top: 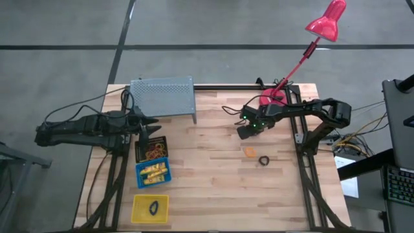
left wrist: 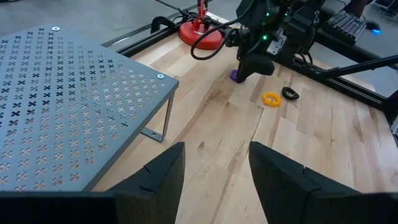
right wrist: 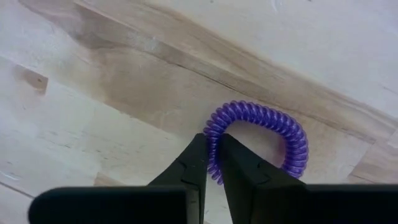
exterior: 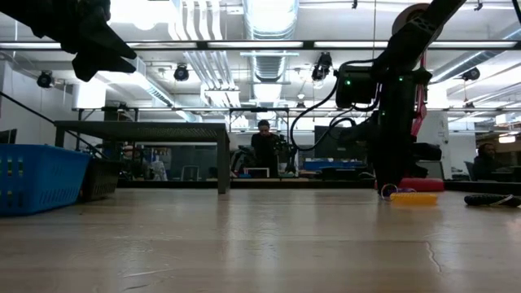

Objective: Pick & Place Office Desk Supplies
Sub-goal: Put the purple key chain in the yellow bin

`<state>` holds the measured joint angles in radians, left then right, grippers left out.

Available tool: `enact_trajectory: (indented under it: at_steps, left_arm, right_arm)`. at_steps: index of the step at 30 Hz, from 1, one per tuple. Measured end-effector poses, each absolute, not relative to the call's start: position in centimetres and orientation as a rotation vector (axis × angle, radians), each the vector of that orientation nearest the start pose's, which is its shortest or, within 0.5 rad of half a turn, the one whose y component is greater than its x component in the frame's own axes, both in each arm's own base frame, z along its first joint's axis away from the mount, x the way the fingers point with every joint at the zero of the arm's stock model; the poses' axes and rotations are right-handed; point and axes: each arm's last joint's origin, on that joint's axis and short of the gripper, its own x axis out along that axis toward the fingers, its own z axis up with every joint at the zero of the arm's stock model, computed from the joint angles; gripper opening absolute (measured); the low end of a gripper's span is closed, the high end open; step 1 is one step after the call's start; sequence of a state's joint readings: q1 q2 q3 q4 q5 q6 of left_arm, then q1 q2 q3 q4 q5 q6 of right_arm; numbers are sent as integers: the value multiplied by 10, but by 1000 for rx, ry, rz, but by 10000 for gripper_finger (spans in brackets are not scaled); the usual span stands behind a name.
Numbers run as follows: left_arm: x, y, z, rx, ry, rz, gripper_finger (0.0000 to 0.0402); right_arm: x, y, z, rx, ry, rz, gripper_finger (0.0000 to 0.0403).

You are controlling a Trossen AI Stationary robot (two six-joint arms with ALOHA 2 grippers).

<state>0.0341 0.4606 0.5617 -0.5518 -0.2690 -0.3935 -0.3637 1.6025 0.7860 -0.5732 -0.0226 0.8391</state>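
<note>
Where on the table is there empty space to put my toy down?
The widest bare wood lies between the blue bin and the orange ring, running to the table's near edge. It is crowded on the left, where the black bin, blue bin and yellow bin line up, and around the right gripper, closed on a purple coil.

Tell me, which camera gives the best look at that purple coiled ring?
The right wrist view: the purple coiled ring shows large there, the right gripper pinching its wall. The left wrist view shows only a purple speck under that gripper; the low view a sliver; the high view hides it.
</note>
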Motion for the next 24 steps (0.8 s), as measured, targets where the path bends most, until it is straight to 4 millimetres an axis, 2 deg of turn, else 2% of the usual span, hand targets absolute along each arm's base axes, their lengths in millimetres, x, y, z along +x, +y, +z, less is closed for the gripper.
enact_trajectory:
  at_steps: [4,12,18,24]
  left_arm:
    - [107,11,264,-331,384,382,184]
    - [107,11,264,-331,384,381,184]
    - [107,11,264,-331,384,382,184]
    - [107,11,264,-331,384,382,184]
  right_arm:
    - [241,-90,138,955,1173,-846,30]
    - [251,-87,157,938,1020,-768,29]
    - [261,-74,185,880,832,-618,29]
    - [272,-47,217,743,639,-392,29]
